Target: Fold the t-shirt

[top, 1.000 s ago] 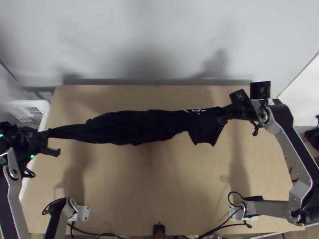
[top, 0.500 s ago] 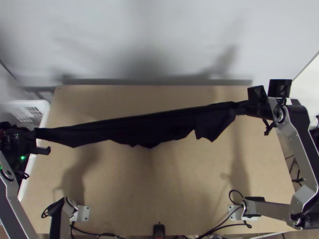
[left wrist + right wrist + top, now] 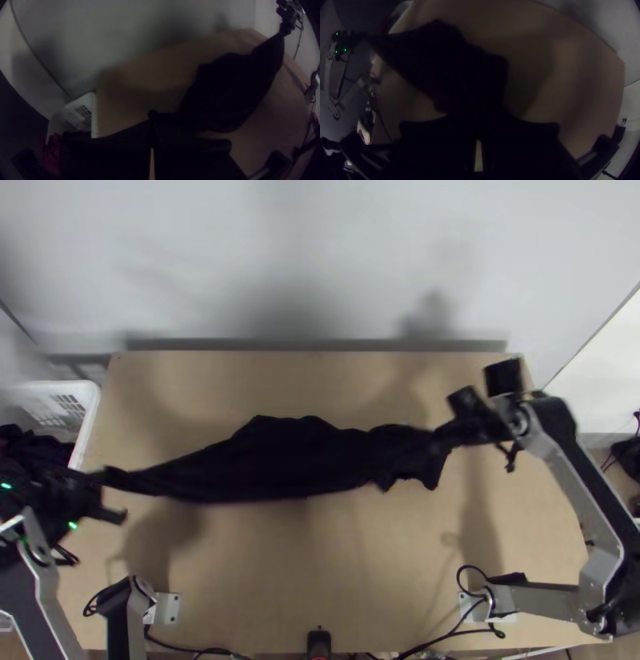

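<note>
Top view: I've got the black t-shirt (image 3: 276, 464) strung between both grippers, over the table (image 3: 320, 572), bunched lengthwise and wider through its middle. My left gripper (image 3: 102, 479) is clamped on one narrow, gathered end, near the white basket (image 3: 90, 390). My right gripper (image 3: 458, 433) pinches the opposite end, also gathered tight. From the left wrist view, I see the cloth run from the closed fingertips toward the other arm; I can't tell which parts I'm gripping.
</note>
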Controlling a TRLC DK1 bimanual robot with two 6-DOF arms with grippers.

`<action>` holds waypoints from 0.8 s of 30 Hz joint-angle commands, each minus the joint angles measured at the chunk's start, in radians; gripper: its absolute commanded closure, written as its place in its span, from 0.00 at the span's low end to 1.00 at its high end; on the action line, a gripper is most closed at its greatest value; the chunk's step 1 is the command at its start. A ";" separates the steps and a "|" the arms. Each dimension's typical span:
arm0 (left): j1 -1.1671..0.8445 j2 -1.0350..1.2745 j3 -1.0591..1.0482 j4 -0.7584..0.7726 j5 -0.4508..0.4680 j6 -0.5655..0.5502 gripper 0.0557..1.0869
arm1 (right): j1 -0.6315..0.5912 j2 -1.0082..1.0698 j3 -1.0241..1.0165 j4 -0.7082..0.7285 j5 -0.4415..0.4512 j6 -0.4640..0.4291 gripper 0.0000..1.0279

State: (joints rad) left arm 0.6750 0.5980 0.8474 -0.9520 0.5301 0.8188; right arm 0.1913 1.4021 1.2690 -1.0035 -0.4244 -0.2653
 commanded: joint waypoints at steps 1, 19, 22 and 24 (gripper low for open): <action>-0.172 -0.135 -0.166 -0.176 -0.041 0.111 0.96 | 0.103 0.072 -0.154 -0.090 -0.002 -0.103 0.97; -0.376 -0.041 -0.162 -0.102 -0.145 0.123 0.06 | 0.180 0.136 -0.258 -0.118 0.044 -0.138 0.97; -0.299 0.006 -0.130 -0.028 -0.145 0.148 0.05 | 0.168 0.136 -0.247 -0.107 0.045 -0.120 0.97; -0.262 0.052 -0.105 0.033 -0.134 0.146 0.05 | 0.168 0.136 -0.244 -0.093 0.050 -0.104 0.97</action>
State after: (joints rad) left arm 0.3412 0.5594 0.6903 -1.0447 0.3985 0.9474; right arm 0.3653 1.5311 1.0191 -1.1198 -0.3820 -0.4000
